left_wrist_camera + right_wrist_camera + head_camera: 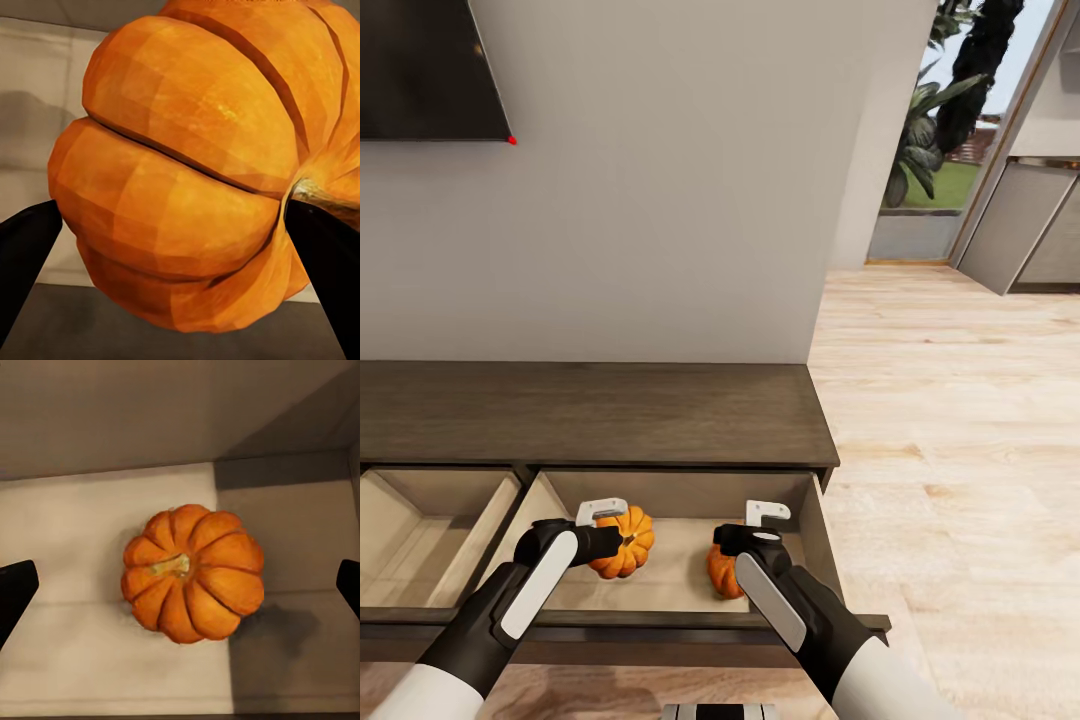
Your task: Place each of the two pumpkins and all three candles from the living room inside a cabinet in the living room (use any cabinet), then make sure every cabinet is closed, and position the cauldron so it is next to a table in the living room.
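While both arms are reaching down into the pulled-out right drawer (815,530) of the cabinet (590,410), each gripper is sitting over its own pumpkin. The left gripper (622,541) is pressing against the left pumpkin (625,545), which is tilting with its stem turned sideways toward one finger. In the left wrist view that pumpkin (187,172) is sitting between the two dark fingertips (322,255), one tip touching near the stem and the other (26,240) lying at its opposite flank, so the jaws are looking clenched on it, though I cannot tell how firmly.

The right gripper (745,540) is hanging above the right pumpkin (724,572), which is resting upright on the pale drawer floor with its stem facing up. In the right wrist view this pumpkin (193,572) is lying well apart from both fingertips (15,592), which are standing spread at the edges, so the jaws are released and grasping nothing.

The two pumpkins are lying in the same drawer, near each other but not touching. A second drawer (430,530) to the left is also standing open. Behind the cabinet a grey wall (660,200) is rising, with a dark screen (430,65) mounted on it, and wood flooring (960,400) is stretching off to the right.
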